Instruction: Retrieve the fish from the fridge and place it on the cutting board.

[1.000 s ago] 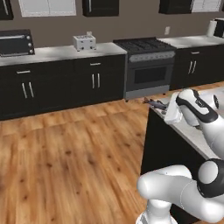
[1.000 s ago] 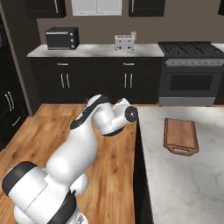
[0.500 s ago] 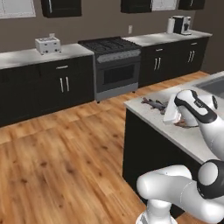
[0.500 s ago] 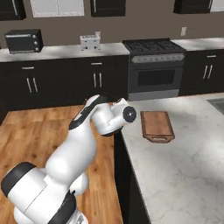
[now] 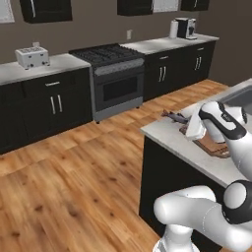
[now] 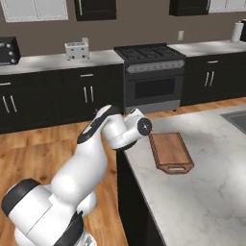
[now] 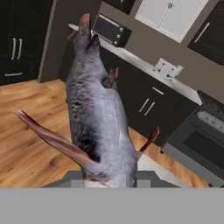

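While the slender grey-brown fish with reddish fins and a tapered tail (image 7: 98, 118) is carried clamped between the two dark finger tips of the gripper (image 7: 109, 177), its long axis runs straight out from the fingers, along the direction the hand points. In the left base view the fish (image 5: 173, 117) projects from the hand as a dark sliver just above the far edge of the pale grey stone island countertop (image 5: 170, 139). The fingers are pressed in on the fish's body near one end; the rest extends free beyond the grip.

The flat rectangular reddish-brown wooden cutting board (image 6: 169, 151) lies on the same countertop, just beside the white arm's wrist and on the far side of it from the floor. In the left base view the board (image 5: 212, 146) is partly hidden behind the forearm. The gripper is near the countertop's corner, and the fish appears to hang short of the board, pointing away from it toward the wooden floor (image 5: 64, 172).

Judgement: the carry is nearly complete. The coming move likely requires swinging the hand back over the board so the fish's long axis falls within the slab before release.

Against the far wall stand the black stainless range (image 6: 151, 72) and a silver toaster (image 6: 77, 48).
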Controlling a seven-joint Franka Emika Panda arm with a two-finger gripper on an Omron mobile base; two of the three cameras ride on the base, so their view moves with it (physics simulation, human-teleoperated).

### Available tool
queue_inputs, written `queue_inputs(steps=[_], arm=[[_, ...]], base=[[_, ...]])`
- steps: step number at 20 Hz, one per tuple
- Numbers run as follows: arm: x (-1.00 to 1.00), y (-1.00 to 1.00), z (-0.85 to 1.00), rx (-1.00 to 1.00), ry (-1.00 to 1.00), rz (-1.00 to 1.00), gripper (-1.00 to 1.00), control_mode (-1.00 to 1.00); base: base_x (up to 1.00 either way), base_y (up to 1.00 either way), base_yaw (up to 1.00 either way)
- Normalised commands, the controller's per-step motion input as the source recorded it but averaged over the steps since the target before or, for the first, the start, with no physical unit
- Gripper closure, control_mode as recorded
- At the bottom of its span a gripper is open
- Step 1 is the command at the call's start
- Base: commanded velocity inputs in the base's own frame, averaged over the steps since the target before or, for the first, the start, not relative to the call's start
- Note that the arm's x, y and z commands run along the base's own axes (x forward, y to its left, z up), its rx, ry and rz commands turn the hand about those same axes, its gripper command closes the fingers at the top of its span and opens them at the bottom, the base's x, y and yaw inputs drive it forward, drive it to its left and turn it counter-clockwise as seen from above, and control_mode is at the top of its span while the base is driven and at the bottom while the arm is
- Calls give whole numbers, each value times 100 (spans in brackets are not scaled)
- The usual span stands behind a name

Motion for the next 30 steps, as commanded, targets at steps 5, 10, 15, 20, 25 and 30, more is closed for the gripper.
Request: queue_inputs(steps=[5, 10, 15, 20, 25, 30], arm=[[0, 0, 0, 0, 0, 0, 100, 100], [0, 0, 0, 0, 0, 0, 100, 100], [0, 0, 0, 0, 0, 0, 100, 100], [0, 0, 0, 0, 0, 0, 100, 100], [0, 0, 0, 0, 0, 0, 100, 100], [0, -1, 0, 0, 0, 0, 100, -100]], base=[[63, 34, -22], [49, 5, -17], [27, -1, -9], [11, 0, -1], [0, 0, 0], [0, 0, 0]])
